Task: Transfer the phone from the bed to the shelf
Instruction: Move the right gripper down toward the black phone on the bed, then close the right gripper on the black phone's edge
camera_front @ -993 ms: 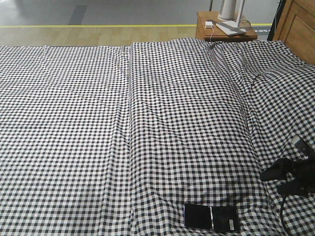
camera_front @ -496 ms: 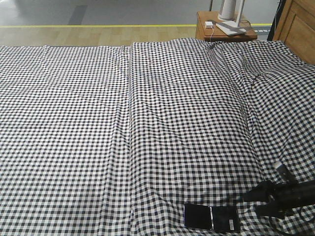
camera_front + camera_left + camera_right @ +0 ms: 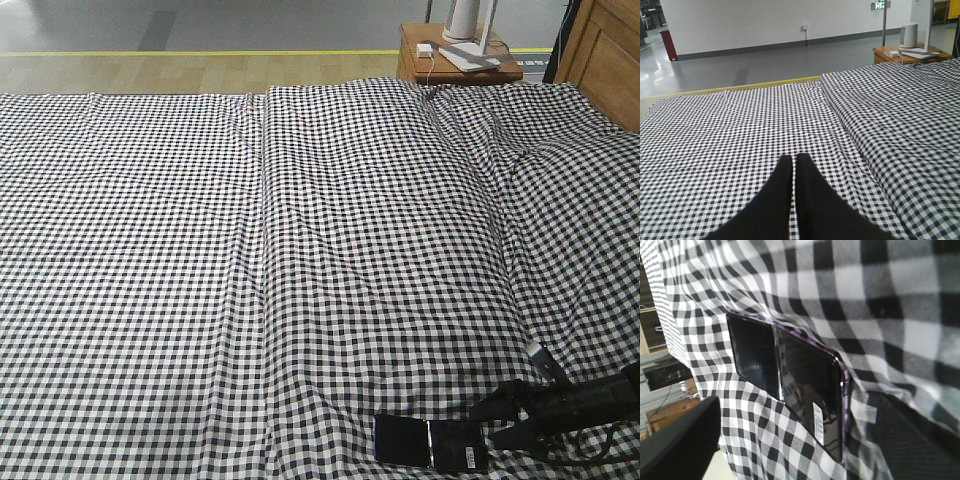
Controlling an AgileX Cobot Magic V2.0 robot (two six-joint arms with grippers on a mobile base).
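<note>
Sliding in from 3 o'clock over the last 1 s, the right pincer (image 3: 492, 424), spread wide, now sits just beside the phone (image 3: 430, 443), flat on the bed (image 3: 200, 250) at 5 o'clock; the left pincer (image 3: 792, 161) is pressed together. It looks stiff, light, slippery, likely fragile; grip its metal edges

Bright, even indoor light fills the front view; folds in the bed (image 3: 200, 250) throw soft shadows, darkest near the phone (image 3: 430, 442). In the left wrist view the far floor (image 3: 670, 65) shows glare and the left gripper (image 3: 794, 165) blurs. In the right wrist view the phone's glass mirrors light, and the right gripper (image 3: 797, 407) is out of focus.
</note>
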